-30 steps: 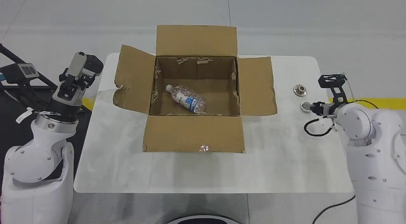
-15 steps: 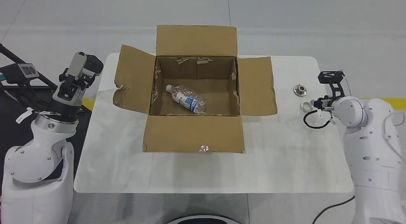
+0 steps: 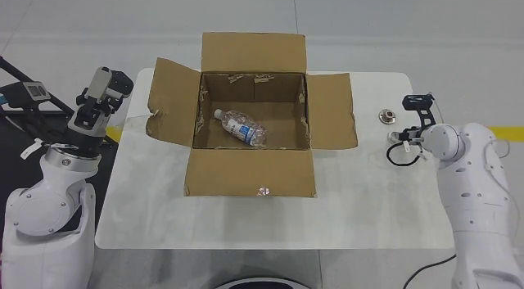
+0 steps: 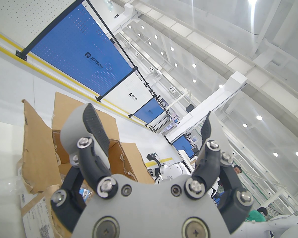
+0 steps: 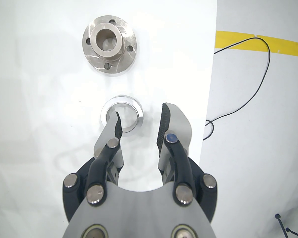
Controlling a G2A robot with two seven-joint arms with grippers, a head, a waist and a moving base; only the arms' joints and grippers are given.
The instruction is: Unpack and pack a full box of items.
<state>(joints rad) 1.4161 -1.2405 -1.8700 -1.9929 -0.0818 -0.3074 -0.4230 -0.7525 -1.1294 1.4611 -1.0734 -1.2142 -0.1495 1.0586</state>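
An open cardboard box (image 3: pixel 250 174), flaps spread, sits mid-way on a white table (image 3: pixel 246 223). Inside lies a crumpled clear plastic bottle (image 3: pixel 241 127), cap pointing far-left, base near-right. The left gripper (image 4: pixel 149 112) gapes beyond the left edge. The right gripper (image 5: pixel 141 111), closing, straddles a steel ring (image 5: pixel 134 107) near a metal flange (image 5: pixel 109 44).

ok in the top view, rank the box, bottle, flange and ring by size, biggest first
1. box
2. bottle
3. flange
4. ring, only a little smaller than the flange
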